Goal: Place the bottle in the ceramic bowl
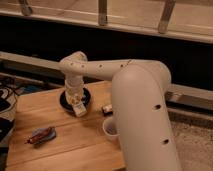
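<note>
the white, tube-shaped robot arm (142,107) rises large at the right of the view, reaches left across the light wooden desk (75,147), bends at an elbow and drops straight down. its hand (75,100) hangs over the round, shallow, glossy black ceramic bowl (63,99), which sits near the back of the desk, left of centre. the small whitish-cream cylindrical bottle (79,109) shows just beneath the hand, tilted, at the near rim of the bowl; a faint orange-yellow mark sits at its upper end. i cannot tell whether the hand grips the bottle or how wide it stands, and i cannot tell whether the bottle rests on the rim or hangs just above it. to the right of the bowl, apart from it, lies a tiny dark-and-white item (106,108), and nearer the front a small white cup (110,127) stands upright beside the arm. a flat blue and red-brown packet (41,135) lies near the front left of the desk, well apart from the bowl.
</note>
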Tool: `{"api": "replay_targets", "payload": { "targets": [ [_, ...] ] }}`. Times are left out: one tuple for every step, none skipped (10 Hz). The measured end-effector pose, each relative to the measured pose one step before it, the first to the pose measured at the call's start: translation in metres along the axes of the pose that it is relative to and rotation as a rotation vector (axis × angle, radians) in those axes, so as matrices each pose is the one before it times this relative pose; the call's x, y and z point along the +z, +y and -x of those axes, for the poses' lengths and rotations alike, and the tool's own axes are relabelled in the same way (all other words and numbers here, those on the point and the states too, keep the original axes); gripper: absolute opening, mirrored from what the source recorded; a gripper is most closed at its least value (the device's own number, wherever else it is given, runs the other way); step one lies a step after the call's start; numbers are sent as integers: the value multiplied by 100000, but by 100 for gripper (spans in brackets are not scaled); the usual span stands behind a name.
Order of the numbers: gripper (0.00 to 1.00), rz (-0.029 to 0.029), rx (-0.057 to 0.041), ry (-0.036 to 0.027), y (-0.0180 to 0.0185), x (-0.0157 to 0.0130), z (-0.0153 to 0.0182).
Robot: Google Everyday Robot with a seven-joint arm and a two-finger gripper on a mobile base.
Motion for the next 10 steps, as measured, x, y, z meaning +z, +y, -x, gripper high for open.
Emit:
{"api": "replay_targets", "payload": {
  "targets": [
    [8,-179,49,585,-601,88,126],
    [8,18,375,264,-338,226,-108],
    [8,-258,705,712,-333,608,-504],
    [8,68,392,109,-9,840,-314],
    [8,240,134,-146,-8,200,147],
    [8,532,-416,-445,-76,-42,487],
    [8,-193,107,786,-173,125,-97],
    [8,-184,486,553,-88,435,-380],
    [8,-273,168,-244,-173,243,-58],
    [8,15,267,-288,-21,198,-48]
  ]
}}
